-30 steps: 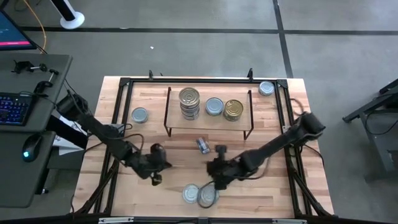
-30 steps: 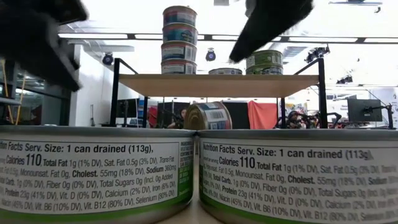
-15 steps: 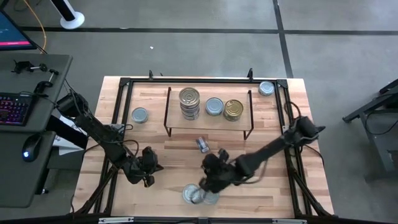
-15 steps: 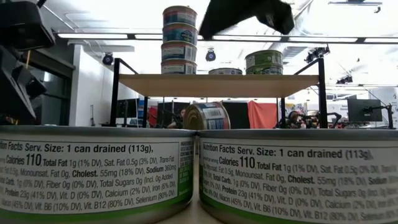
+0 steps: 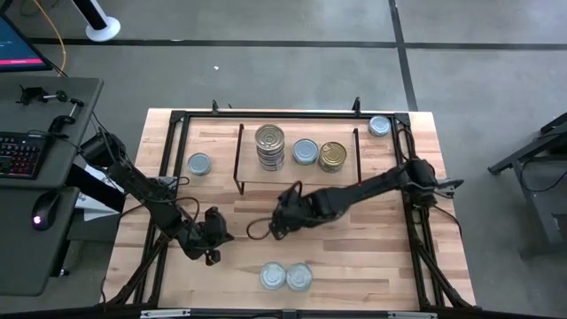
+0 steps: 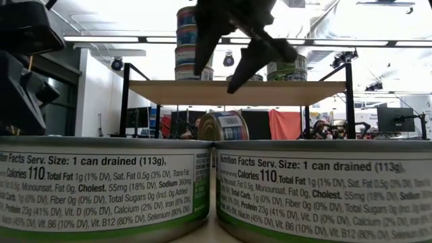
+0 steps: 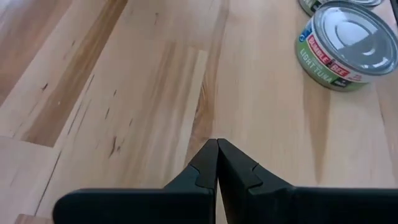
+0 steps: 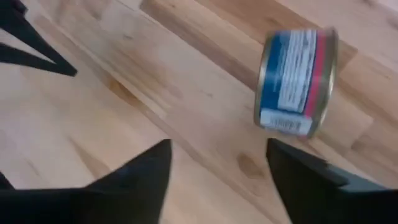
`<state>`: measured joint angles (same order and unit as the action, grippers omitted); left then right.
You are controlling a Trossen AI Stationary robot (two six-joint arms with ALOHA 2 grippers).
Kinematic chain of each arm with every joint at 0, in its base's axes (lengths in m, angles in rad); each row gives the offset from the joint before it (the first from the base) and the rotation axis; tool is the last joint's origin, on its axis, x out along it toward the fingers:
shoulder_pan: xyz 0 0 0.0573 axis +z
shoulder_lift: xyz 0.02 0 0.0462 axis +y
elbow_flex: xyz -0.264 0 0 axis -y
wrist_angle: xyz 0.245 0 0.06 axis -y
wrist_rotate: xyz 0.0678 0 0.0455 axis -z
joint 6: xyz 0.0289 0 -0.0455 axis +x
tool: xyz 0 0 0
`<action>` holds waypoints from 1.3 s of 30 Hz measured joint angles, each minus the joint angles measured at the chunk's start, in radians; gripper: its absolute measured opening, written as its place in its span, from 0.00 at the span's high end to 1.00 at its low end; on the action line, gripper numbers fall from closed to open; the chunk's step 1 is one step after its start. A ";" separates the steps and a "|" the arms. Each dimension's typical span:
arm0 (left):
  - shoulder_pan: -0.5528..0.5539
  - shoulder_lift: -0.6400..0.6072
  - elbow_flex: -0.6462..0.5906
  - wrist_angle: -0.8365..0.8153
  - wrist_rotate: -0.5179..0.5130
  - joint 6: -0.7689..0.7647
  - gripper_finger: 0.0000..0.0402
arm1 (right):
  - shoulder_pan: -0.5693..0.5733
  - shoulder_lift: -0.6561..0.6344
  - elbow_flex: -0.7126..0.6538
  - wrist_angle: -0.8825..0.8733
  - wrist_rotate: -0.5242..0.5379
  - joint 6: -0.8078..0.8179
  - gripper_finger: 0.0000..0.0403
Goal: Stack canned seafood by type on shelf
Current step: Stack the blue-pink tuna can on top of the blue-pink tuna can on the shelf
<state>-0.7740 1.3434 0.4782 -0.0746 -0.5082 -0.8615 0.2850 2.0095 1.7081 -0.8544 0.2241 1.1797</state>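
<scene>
Cans sat in several spots on the wooden table (image 5: 372, 257). On the shelf (image 5: 297, 175), in the upper middle of the overhead frame, a stack of tins (image 5: 270, 146) stood at the left, a silver-lidded can (image 5: 305, 151) in the middle and a gold-lidded can (image 5: 333, 156) at the right. One lone can (image 5: 199, 164) rested left of the shelf, another (image 5: 379, 126) near the table's upper right corner. Two green-labelled cans (image 5: 285, 276) stood touching each other at the lower middle, filling the bottom of the low view. A can with a blue and red label (image 8: 292, 81) lay tipped on its side in front of the shelf.

Reaching in from the right, the right gripper (image 5: 276, 221) hung over the centre of the table, its fingers (image 8: 146, 174) spread apart and empty, the tipped can just ahead of them. At the lower left, the left gripper (image 7: 217, 163) sat low over bare wood with its fingers pressed together, holding nothing, well apart from the green-labelled pair.
</scene>
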 joint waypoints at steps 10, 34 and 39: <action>0.005 0.000 0.000 0.065 0.012 -0.053 1.00 | -0.048 0.007 0.001 -0.090 -0.011 -0.006 0.23; 0.017 -0.001 0.000 0.110 -0.003 -0.254 1.00 | -0.021 0.053 -0.005 -0.083 0.238 0.016 0.23; 0.017 -0.001 0.001 0.133 -0.005 -0.254 1.00 | -0.016 0.094 -0.005 -0.083 0.235 0.043 0.23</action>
<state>-0.7567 1.3426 0.4793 0.0580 -0.5130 -1.1156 0.2691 2.1037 1.7027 -0.9376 0.4592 1.2224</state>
